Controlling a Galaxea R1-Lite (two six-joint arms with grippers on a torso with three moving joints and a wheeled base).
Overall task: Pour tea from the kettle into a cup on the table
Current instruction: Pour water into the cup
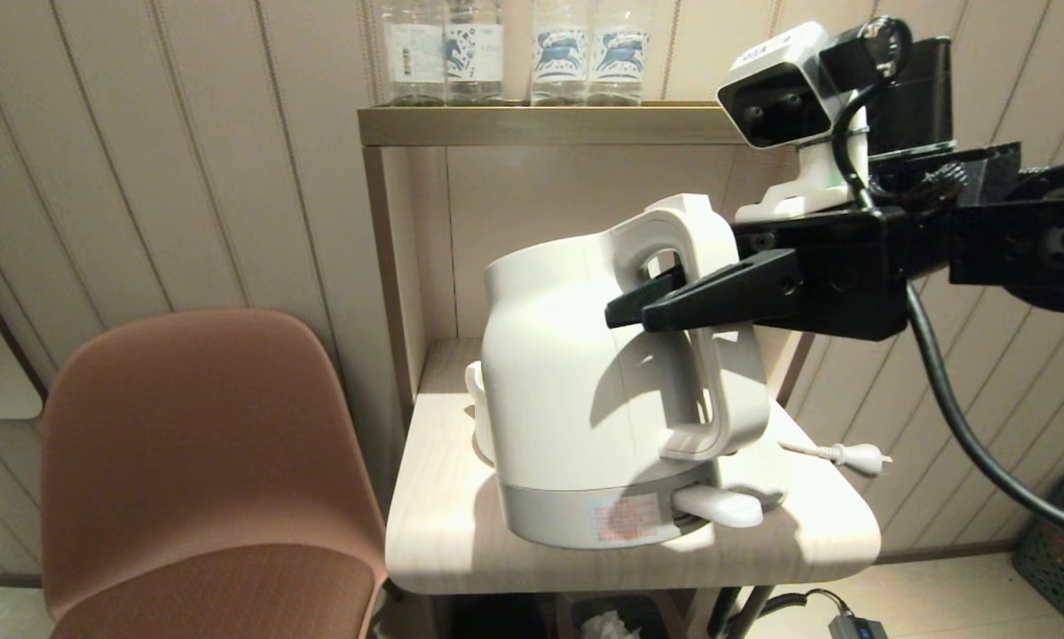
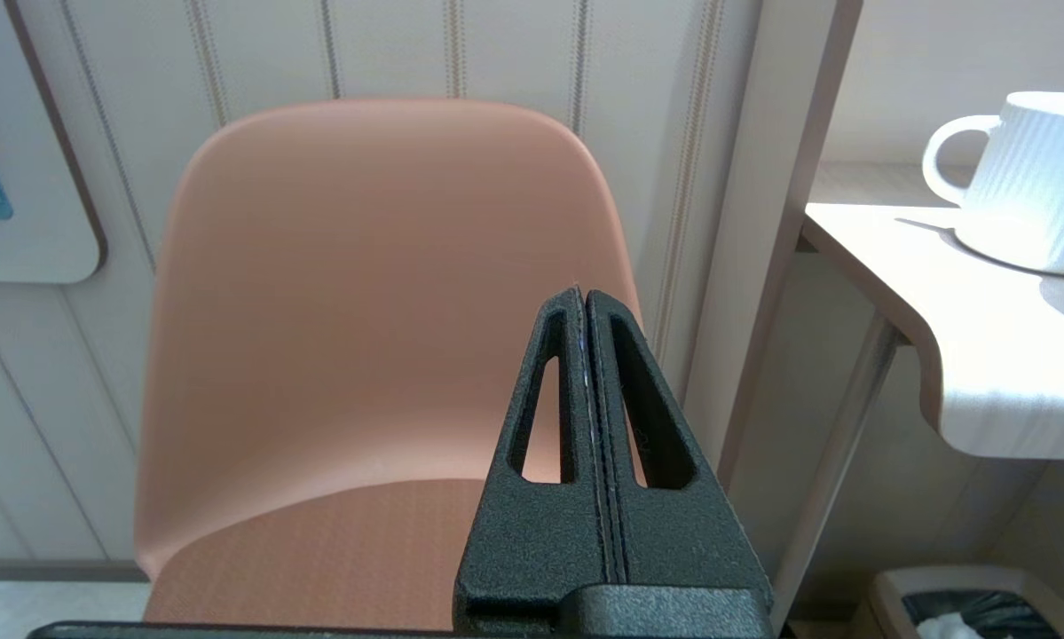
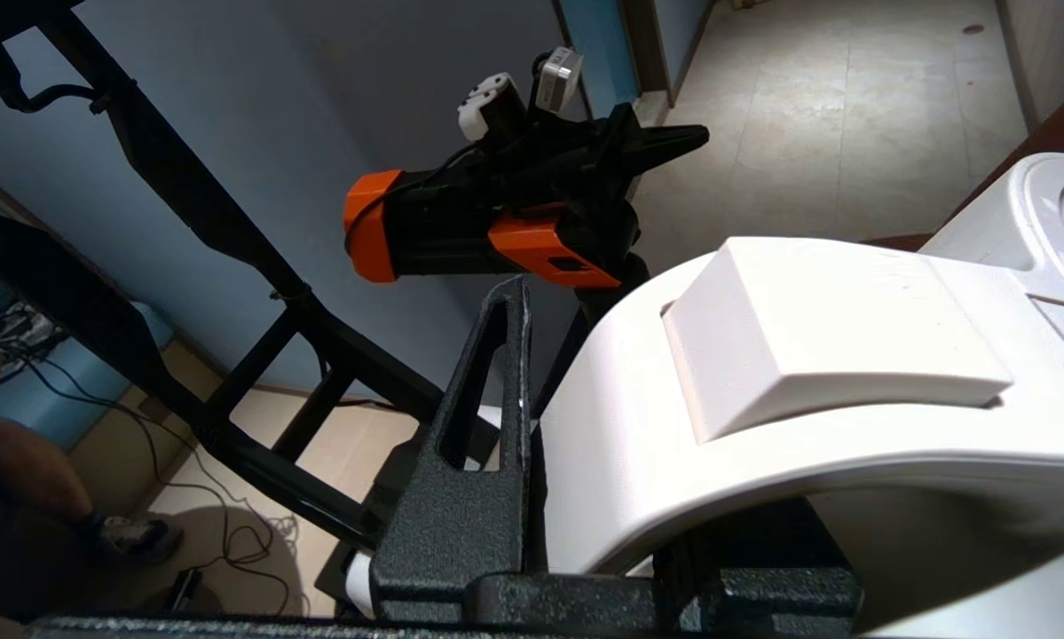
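My right gripper (image 1: 638, 306) is shut on the loop handle of the white kettle (image 1: 576, 390). The kettle hangs over the table (image 1: 443, 532), leaning a little to the left, its grey band and pinkish label facing me. In the right wrist view one finger (image 3: 487, 399) presses the side of the handle (image 3: 762, 382); the other is hidden beneath it. The ribbed white cup (image 2: 1028, 186) stands on the table (image 2: 984, 355); in the head view only the cup's edge (image 1: 474, 382) peeks out left of the kettle. My left gripper (image 2: 585, 297) is shut, empty, low beside the chair.
A brown chair (image 1: 203, 461) stands left of the table. Clear water bottles (image 1: 514, 53) line the shelf above. The round kettle base (image 1: 762, 479) and a white plug (image 1: 851, 457) lie at the table's right. A bin (image 2: 966, 608) sits under the table.
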